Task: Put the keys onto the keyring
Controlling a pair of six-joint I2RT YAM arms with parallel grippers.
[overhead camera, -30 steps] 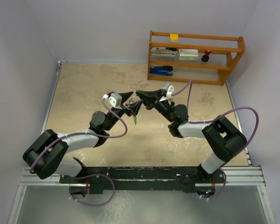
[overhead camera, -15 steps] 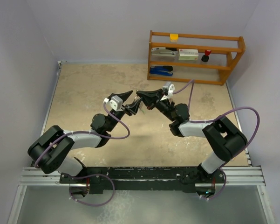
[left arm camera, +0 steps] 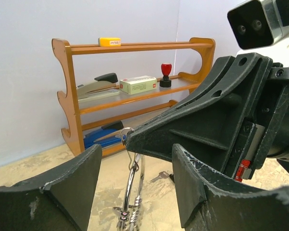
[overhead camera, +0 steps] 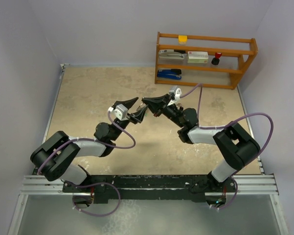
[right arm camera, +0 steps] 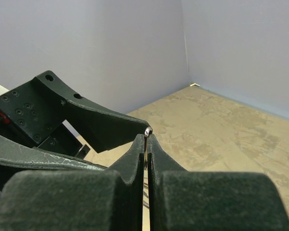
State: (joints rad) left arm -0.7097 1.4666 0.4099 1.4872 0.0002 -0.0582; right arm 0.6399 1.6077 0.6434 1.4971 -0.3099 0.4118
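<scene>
Plainly the weak point is the hold: the right gripper [right arm camera: 146, 137] is clenched on the keyring [left arm camera: 128, 190] by its very tips, with only a thin bit of wire between them. A nudge or twist could make the ring swivel or slip out and drop to the counter [overhead camera: 88, 98].

The ring hangs in the air, its small keys [left arm camera: 127, 216] bunched at the bottom. It sits just beyond the gap of the left gripper [left arm camera: 134, 154], whose jaws are spread with nothing in them.

The two grippers are very close, so an advance by the left one risks bumping the right finger that lies over the ring's top. A black-headed key shows in the left wrist view.

The shelf [left arm camera: 69, 96], with a stapler, box and stamp, stands well apart and blocks nothing.
</scene>
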